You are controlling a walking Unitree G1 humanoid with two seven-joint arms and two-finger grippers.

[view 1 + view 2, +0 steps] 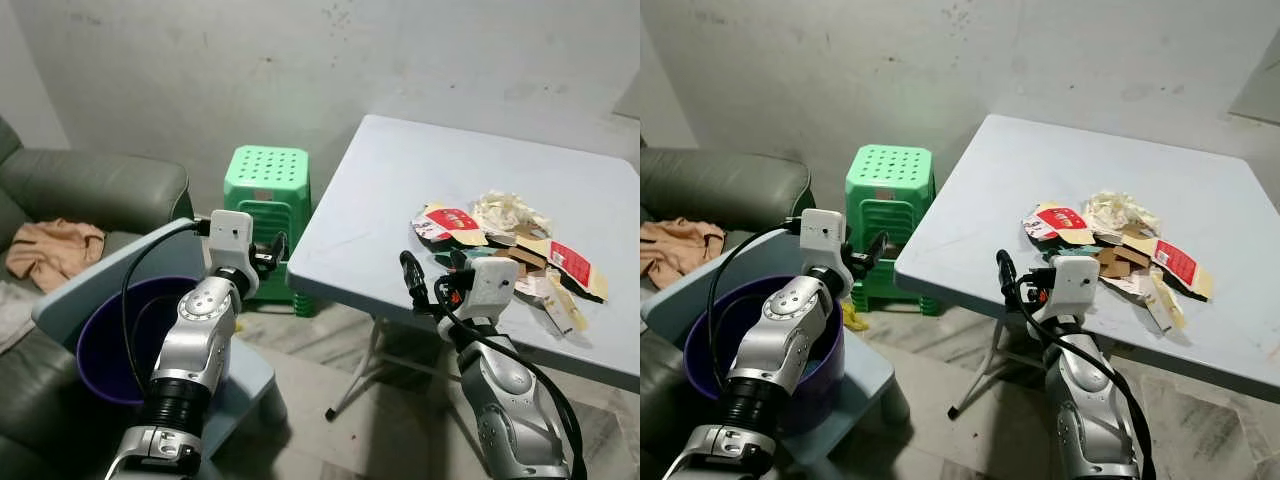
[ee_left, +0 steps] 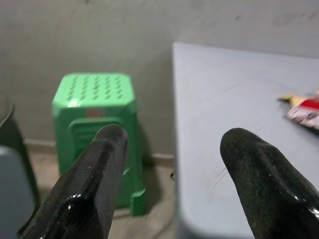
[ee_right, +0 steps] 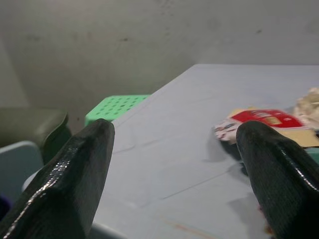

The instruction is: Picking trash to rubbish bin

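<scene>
Trash lies on the table, beyond the right gripper.
Its fingers gape wide and empty, nearer than the left gripper, likewise spread.

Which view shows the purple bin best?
The right eye view: the purple bin shows its rim, front wall and dark inside, on a low grey-blue table behind the left arm. The left eye view shows its rim and inside, with that arm across it. The right wrist view catches a dark purple sliver at its edge.
</scene>
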